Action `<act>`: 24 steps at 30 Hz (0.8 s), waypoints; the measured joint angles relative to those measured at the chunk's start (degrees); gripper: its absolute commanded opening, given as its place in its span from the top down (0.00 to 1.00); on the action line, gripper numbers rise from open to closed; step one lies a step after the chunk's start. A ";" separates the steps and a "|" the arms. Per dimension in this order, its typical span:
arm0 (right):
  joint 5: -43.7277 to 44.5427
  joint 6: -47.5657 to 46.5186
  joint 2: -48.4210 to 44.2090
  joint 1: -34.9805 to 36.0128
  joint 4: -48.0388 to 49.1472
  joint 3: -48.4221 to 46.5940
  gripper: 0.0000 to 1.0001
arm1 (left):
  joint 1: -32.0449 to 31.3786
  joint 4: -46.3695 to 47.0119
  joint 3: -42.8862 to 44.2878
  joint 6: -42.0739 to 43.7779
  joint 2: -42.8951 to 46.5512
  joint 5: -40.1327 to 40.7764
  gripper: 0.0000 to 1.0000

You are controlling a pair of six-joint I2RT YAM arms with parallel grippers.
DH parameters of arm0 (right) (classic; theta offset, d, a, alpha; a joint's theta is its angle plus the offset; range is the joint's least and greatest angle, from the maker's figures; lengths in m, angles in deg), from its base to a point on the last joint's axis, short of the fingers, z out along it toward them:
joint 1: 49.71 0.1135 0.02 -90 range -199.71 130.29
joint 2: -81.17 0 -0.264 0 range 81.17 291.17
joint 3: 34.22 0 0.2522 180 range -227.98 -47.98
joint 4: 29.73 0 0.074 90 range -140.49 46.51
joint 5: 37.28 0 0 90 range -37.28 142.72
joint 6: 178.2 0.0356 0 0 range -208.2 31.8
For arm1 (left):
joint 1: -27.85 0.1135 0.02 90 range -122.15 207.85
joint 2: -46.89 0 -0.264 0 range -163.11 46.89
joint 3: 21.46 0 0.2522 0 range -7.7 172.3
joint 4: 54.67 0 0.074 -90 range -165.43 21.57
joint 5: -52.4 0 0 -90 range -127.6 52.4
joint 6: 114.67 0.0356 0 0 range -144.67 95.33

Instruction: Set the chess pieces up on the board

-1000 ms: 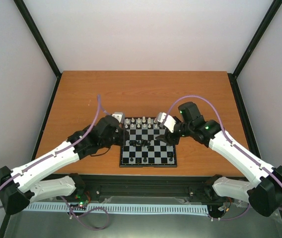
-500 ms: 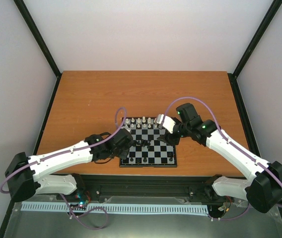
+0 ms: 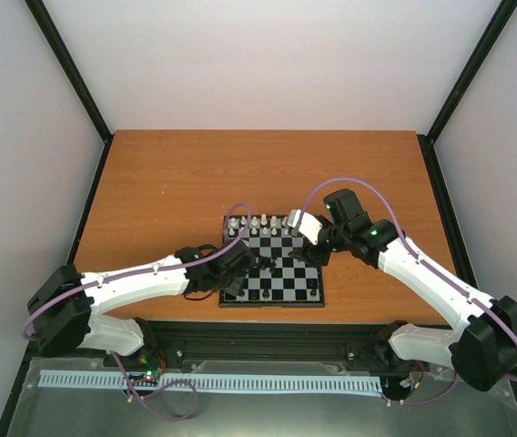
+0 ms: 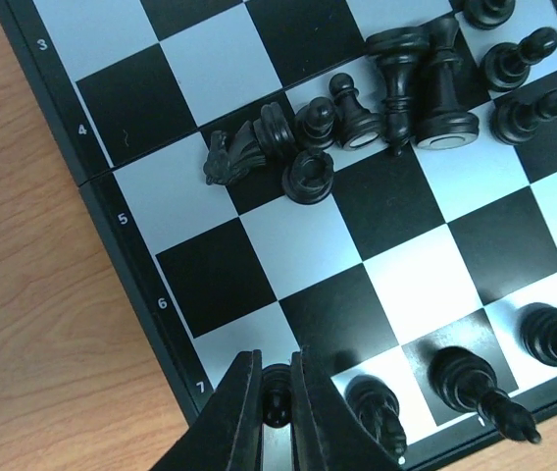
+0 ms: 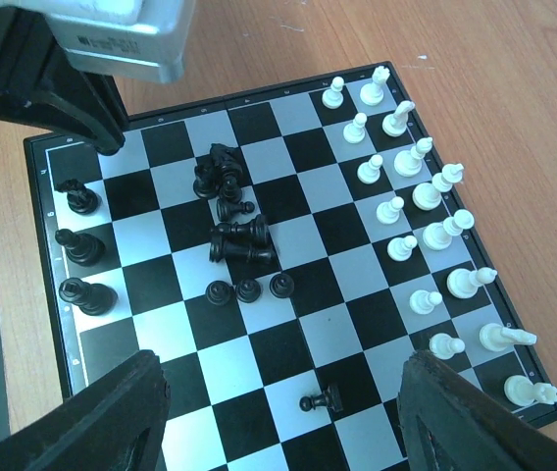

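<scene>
The board [image 3: 272,303] lies at the table's near middle. White chess pieces [image 5: 411,211] stand in two rows along its far side. Black pieces [image 4: 396,88] lie heaped mid-board, with three pawns [image 5: 249,288] upright beside them and one pawn [image 5: 320,400] lying alone. My left gripper [image 4: 275,365] is down at the board's [image 4: 210,280] left edge, shut on a black pawn [image 4: 277,404] over a light square by the rim. Other black pieces [image 4: 465,378] stand just to its right. My right gripper [image 5: 283,378] hangs open above the board [image 5: 357,270], holding nothing.
The orange-brown table [image 3: 167,182] surrounds the board. In the right wrist view the left arm's silver camera housing [image 5: 112,39] and black finger [image 5: 82,108] reach over the board's corner. Three black pieces [image 5: 82,245] stand along that edge.
My left arm has swung from the board's back left corner toward its near left edge, jaws shut throughout. The right arm has barely shifted.
</scene>
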 measured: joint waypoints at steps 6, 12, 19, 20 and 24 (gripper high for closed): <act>-0.09 -0.13 0.00 -0.02 -0.04 0.00 0.35 | 0.00 0.72 0.02 0.66 -3.37 0.11 0.91; -0.17 -0.15 0.00 -0.02 -0.22 0.00 0.35 | 0.00 0.81 0.02 0.90 -5.79 0.59 0.90; -0.20 -0.17 0.00 -0.02 -0.39 0.00 0.35 | 0.00 1.20 0.04 0.98 -5.97 1.01 0.82; -0.20 -0.17 0.00 -0.02 -0.39 0.00 0.35 | 0.00 1.18 0.04 0.98 -5.99 1.09 0.80; -0.20 -0.17 0.00 -0.02 -0.42 0.00 0.35 | 0.00 1.09 0.04 1.01 -6.27 1.14 0.78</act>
